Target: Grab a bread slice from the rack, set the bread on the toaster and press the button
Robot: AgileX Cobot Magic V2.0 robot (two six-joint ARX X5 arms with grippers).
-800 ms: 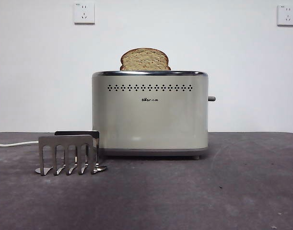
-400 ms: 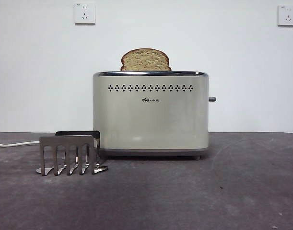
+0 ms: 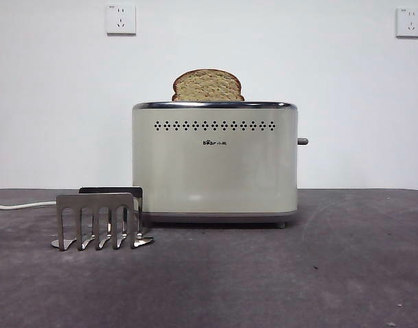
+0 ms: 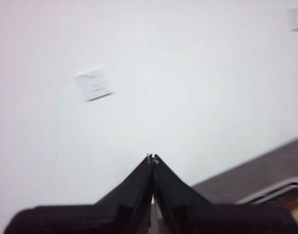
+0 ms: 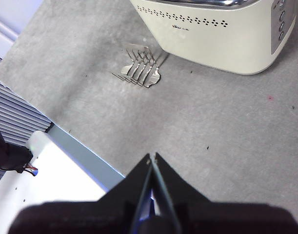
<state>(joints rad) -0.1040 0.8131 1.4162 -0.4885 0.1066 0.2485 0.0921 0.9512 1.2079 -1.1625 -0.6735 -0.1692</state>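
Note:
The slice of bread (image 3: 207,85) stands upright in the slot of the cream toaster (image 3: 214,164), its domed top above the chrome rim. The grey button (image 3: 302,141) sticks out of the toaster's right end. The silver rack (image 3: 99,220) stands empty at the toaster's front left. The toaster (image 5: 222,29) and the rack (image 5: 140,69) also show in the right wrist view. My right gripper (image 5: 152,157) is shut and empty, high above the table in front of the toaster. My left gripper (image 4: 151,157) is shut and empty, raised and facing the wall. Neither gripper shows in the front view.
A white cable (image 3: 20,204) runs off to the left behind the rack. Two white wall sockets (image 3: 120,18) are on the back wall. In the right wrist view the table's edge (image 5: 85,151) lies near the gripper, with a white surface beyond it.

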